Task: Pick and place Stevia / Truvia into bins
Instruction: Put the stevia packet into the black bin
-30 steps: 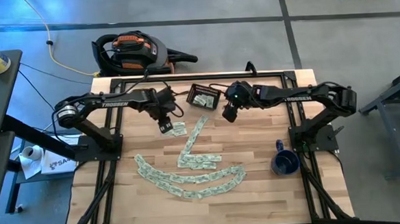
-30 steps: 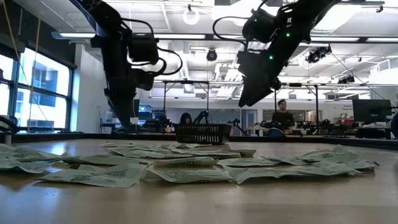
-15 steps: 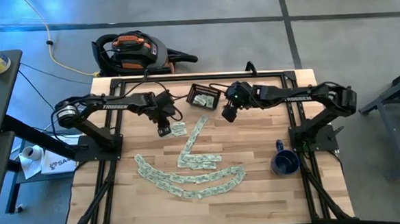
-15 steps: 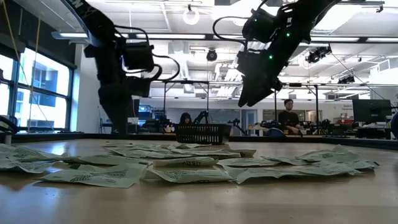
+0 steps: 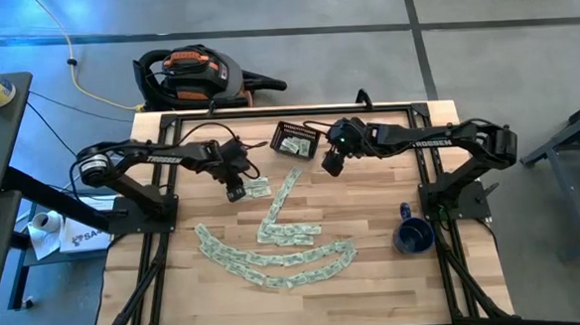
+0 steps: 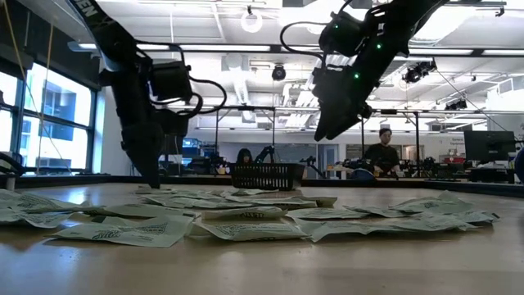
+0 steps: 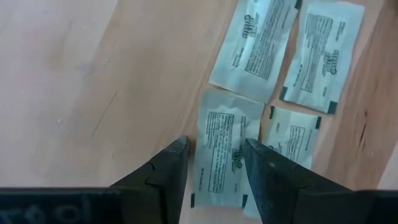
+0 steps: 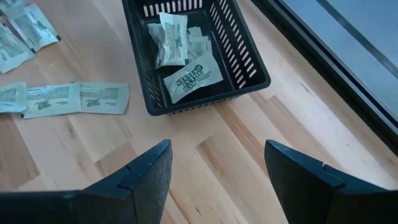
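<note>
While most sachets lie outside the basket, progress: early, as judged from the count in each place
Done: a few Stevia / Truvia sachets (image 8: 189, 76) lie loose inside the basket (image 8: 245, 59), some flat, some leaning on one another
Left: a long curved trail of sachets (image 5: 275, 258) on the table (image 5: 376, 277), nearer the front edge than the basket, plus a short row running up toward it
Left gripper (image 7: 214, 171): low over a sachet (image 7: 221, 149) at the end of the row farthest from the basket's right side; jaws parted and astride it, nothing grasped yet
Right gripper (image 8: 214, 177): beside the basket, above bare wood on its near side; jaws spread wide and empty
Sachet material: thin paper, pale green and white, flat rectangles with dark print and small dark corner marks; slightly crinkled
Basket material: dark, rigid, rectangular, with slatted open sides and a solid rim
Table surface: light wooden planks with visible grain, smooth
Handling judgement: flat paper on smooth wood likely offers little edge to pinch
</note>
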